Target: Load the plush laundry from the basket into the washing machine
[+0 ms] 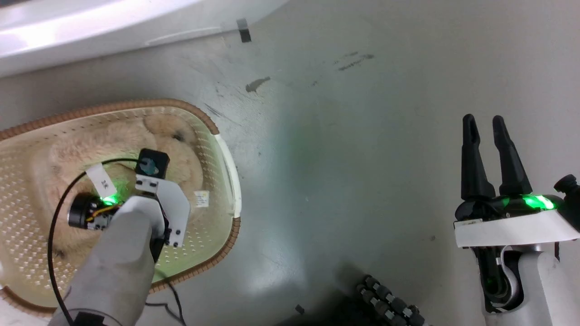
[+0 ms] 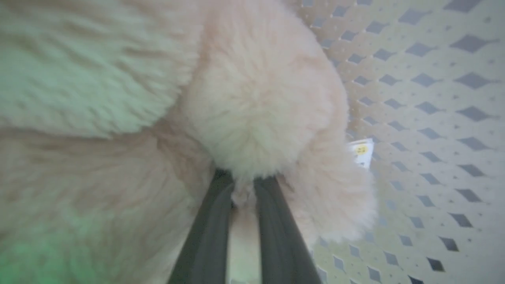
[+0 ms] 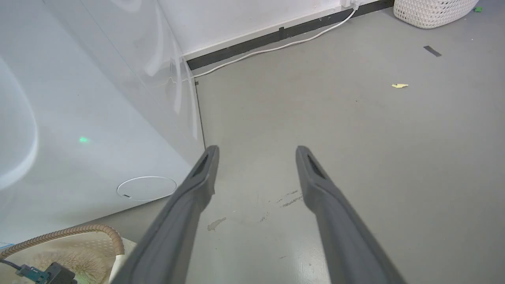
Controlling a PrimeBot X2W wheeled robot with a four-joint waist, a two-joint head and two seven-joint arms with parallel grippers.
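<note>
The plush laundry (image 1: 174, 131) lies down in the basket (image 1: 181, 106). The basket sits on the grey floor (image 1: 362, 158), just beside the white washing machine (image 1: 68, 31). That is handy, because the trip from the basket to the washing machine is short.

The left arm (image 1: 118, 253) reaches straight down into the basket from above. The left jaws are narrow. In the left wrist view a tuft of the soft fur is pinched between them, right under a round puffy lump. Going in from the top makes sense, since the basket has walls all round and the top is the only way in. I think this is the grabbing step. The fur is long and squishy, so the pinch may hold just hair and could slip when the arm lifts.

The right jaws are wide apart and hold nothing. They hang over bare floor, well apart from the basket. I guess they wait there so they don't get in the way, and can help if the bundle sags.

The plush laundry is not in the washing machine yet.
</note>
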